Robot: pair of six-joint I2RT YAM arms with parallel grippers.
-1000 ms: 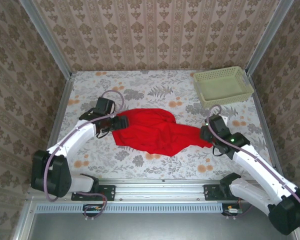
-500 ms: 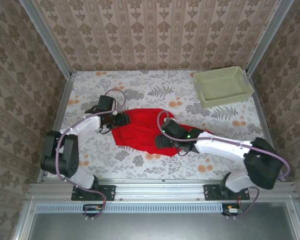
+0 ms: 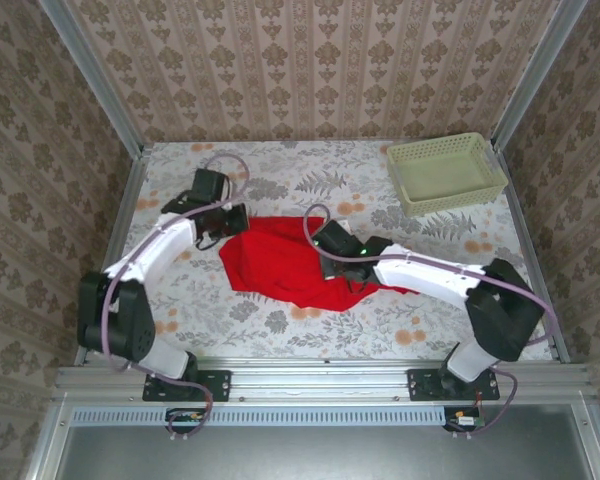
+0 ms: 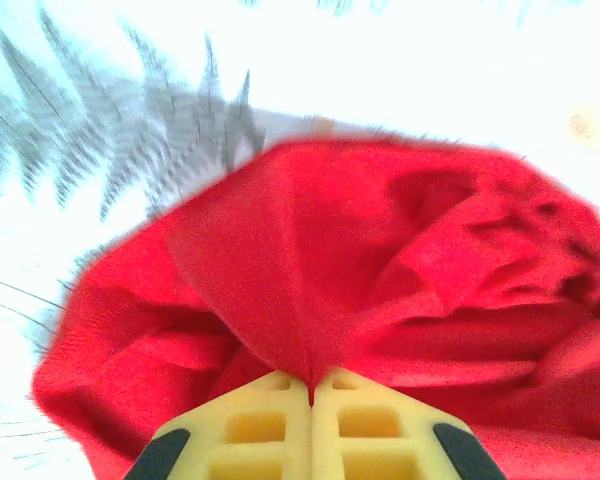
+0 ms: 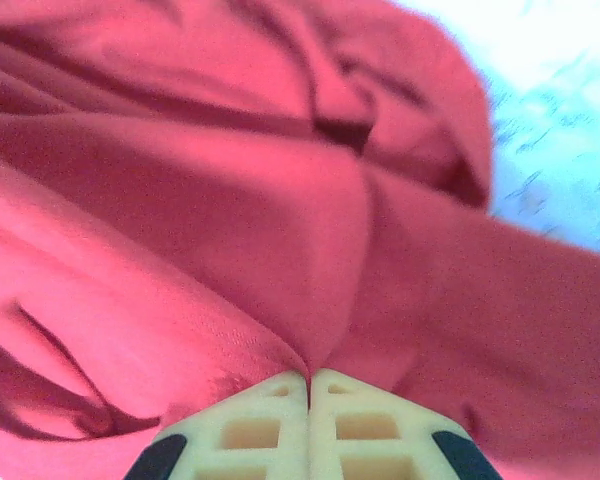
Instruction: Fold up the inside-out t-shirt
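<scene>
Floral-printed table (image 3: pixel 280 180), boxed in on three sides by patterned wallpaper (image 3: pixel 310 70). Near the middle of that surface, the inside-out t-shirt (image 3: pixel 280 262): bright red, crumpled into a loose, wrinkled heap. Off at the far right corner, well apart from the cloth, a pale green basket (image 3: pixel 450 198), standing upright.

At the heap's far left edge, the left gripper (image 3: pixel 235 218), set right against the red fabric. From the wrist camera, yellow fingers (image 4: pixel 250 425) pressed together with no gap, and a ridge of cloth running straight down into the seam between them. Pinched there, apparently, though blurred in that view. Beyond the fold, pale table with a grey fern print.

Across the near right part of the heap, the right arm, stretched leftward low over the cloth and ending in the right gripper (image 3: pixel 327 264) on the shirt's middle. Close up, its fingers (image 5: pixel 245 432) likewise closed tight, tips meeting on a crease of fabric drawn in between them. Soft folds and dark creases all round, with a strip of white table at the upper right corner of that view.
</scene>
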